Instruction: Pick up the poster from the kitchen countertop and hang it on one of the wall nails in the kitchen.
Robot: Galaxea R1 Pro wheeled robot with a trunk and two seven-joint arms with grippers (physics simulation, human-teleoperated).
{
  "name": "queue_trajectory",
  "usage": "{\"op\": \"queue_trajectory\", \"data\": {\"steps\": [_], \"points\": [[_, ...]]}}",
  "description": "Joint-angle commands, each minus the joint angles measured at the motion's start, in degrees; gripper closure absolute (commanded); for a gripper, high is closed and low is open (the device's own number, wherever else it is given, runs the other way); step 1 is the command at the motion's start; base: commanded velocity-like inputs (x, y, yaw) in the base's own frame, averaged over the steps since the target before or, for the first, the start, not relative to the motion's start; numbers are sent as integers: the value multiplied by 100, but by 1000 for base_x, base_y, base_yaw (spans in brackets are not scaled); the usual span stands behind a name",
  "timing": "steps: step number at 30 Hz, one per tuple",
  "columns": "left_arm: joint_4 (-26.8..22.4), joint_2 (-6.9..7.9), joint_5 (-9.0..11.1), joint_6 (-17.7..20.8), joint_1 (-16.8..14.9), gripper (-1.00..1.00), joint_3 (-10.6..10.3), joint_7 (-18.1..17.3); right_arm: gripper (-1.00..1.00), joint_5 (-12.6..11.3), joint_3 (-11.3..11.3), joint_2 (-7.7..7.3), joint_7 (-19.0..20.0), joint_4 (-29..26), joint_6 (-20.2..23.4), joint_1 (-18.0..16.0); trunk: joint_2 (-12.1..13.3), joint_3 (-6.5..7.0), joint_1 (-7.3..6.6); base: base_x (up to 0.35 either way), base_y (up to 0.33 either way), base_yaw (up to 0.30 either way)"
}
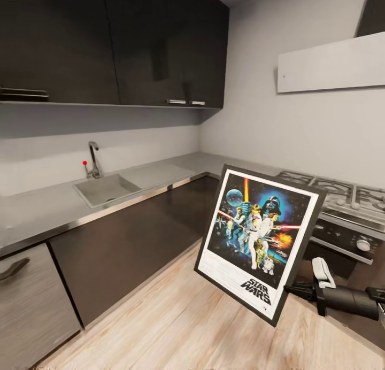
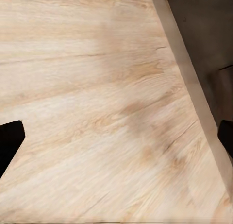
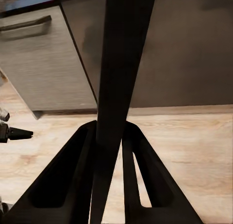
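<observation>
Grey walls and dark cabinets close in this kitchen corner, where the grey kitchen countertop [image 1: 48, 209] runs along the left wall and turns toward the gas hob [image 1: 342, 196] on the right. Its sink [image 1: 107, 189] and tap [image 1: 94, 160] sit midway along the left run. The poster [image 1: 260, 240] is already off the worktop, held tilted in the air over the wooden floor [image 1: 176, 327], in front of the hob. The right gripper [image 1: 299, 290] is closed on its lower right edge; the right wrist view shows both fingers [image 3: 80, 180] pinching the thin black frame edge-on. The left gripper [image 2: 116, 136] is spread wide and holds nothing, its dark tips at the sides of the left wrist view above bare floor. So the pickup looks done and the hanging is left. No wall nail can be made out, so one must first be found. The hob front and cabinet fronts [image 1: 128, 241] stand close, and the poster's corners could knock them on a turn.
</observation>
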Motion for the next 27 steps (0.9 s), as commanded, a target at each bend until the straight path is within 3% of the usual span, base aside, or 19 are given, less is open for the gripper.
{"op": "queue_trajectory", "data": {"steps": [1,3,4,10,13,16,17,27], "points": [[-1,4,36,17,-2,-100,-47,-4,100,-16,0,11,39,-1,85,-5,-4,-6,-3,-239,199,4],[0,9,39,107,-2,-100,-43,-4,100,-15,1,18,37,0,84,-5,-4,-6,-3,-240,199,6],[28,21,43,333,-1,-100,-24,-3,100,-15,2,27,34,0,84,-5,-4,-6,-3,-184,130,179],[200,42,58,447,-2,-100,76,-6,100,-6,2,31,33,-1,83,-5,-4,-6,-3,-59,42,255],[218,57,327,458,-1,-100,97,46,100,-5,-2,31,33,-5,83,-5,-4,-6,-3,-3,2,290],[226,60,455,462,11,-100,104,208,100,-5,-5,31,33,-8,83,-5,-4,-6,-3,-1,1,291],[229,106,520,460,168,-100,113,457,100,-6,-6,31,33,-9,83,-5,-4,-6,-3,0,0,292],[229,149,536,464,243,-100,118,533,100,-5,0,31,-138,-9,83,-5,-4,-6,-3,0,74,292]]}}
